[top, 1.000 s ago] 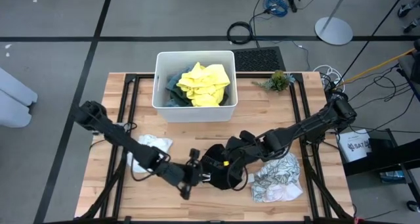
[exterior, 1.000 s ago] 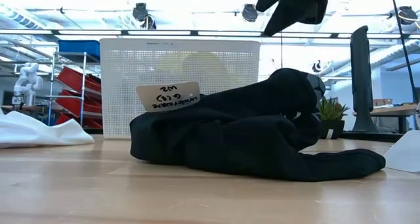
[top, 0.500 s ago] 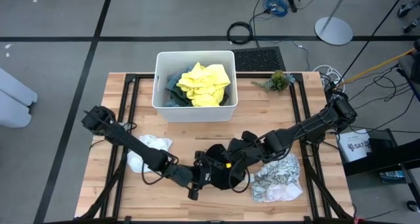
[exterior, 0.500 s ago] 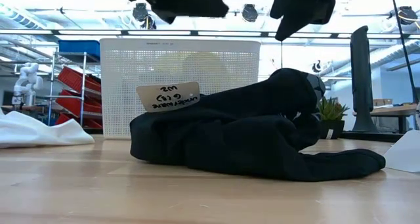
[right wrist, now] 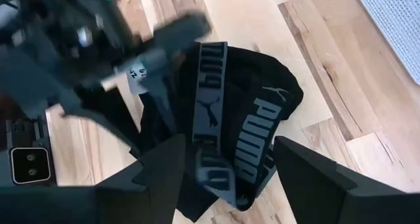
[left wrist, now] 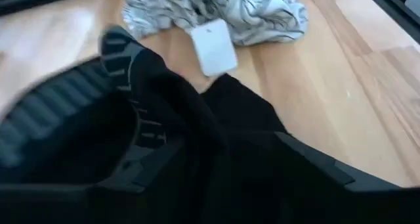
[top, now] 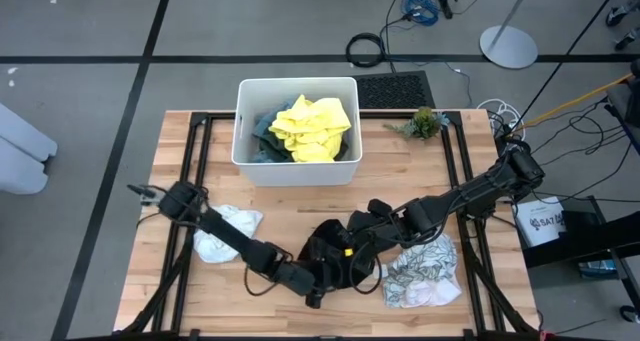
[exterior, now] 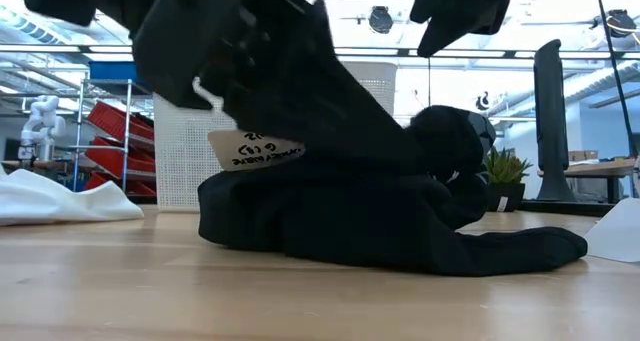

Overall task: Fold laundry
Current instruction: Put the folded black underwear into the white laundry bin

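You are looking at the black garment (top: pixel 335 261) lying bunched in the lower centre of the high frame, on the wooden table (top: pixel 400 171), with both arms meeting over it. Your left gripper (top: pixel 318 281) is sitting low at the garment's lower left edge; its fingers are standing spread, and the cloth is lying between and under them, though you cannot tell whether it is gripped. In the low frame that arm is filling the upper left, right against the black heap (exterior: pixel 380 216). Your right gripper (top: pixel 362 243) is hovering over the garment's upper right part with its jaws wide and nothing between them; its wrist frame is showing the grey lettered waistband (right wrist: pixel 256 135) below its fingers. The patterned grey-white cloth (top: pixel 422 271) is lying just right of the black one, the small white cloth (top: pixel 222 231) to the left. The yellow garment (top: pixel 312 126) is sitting in the white tub (top: pixel 244 121) at upper centre.
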Robot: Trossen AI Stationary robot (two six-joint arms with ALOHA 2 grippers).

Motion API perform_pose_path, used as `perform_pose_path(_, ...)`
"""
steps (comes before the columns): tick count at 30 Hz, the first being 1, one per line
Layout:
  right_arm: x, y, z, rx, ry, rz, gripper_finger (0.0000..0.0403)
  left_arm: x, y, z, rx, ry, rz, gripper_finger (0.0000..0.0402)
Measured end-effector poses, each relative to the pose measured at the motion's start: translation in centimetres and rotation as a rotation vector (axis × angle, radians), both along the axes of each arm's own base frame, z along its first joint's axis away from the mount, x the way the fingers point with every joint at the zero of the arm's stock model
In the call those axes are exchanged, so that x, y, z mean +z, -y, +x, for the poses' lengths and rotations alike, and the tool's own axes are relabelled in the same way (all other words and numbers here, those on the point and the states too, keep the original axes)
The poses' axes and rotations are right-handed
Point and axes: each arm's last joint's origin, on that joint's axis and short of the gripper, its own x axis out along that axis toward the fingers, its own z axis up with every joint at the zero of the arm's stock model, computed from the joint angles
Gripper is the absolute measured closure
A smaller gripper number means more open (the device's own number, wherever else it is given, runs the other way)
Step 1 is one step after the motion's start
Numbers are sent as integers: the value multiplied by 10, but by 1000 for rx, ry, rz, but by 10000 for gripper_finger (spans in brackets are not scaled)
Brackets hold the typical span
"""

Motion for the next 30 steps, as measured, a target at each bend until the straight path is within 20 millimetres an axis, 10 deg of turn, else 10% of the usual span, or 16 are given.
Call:
perform_pose_path(9, 1, -1, 1, 0, 17, 7, 183, -35, -15, 26, 19, -267, -243, 168)
perform_pose_path(22, 1, -1, 2, 4, 23, 5, 183, -44, -20, 30, 1, -258, 12, 172)
perform_pose_path(30, 1, -1, 2, 4, 23, 4, 183, -45, -26, 31, -31, -282, -14, 264)
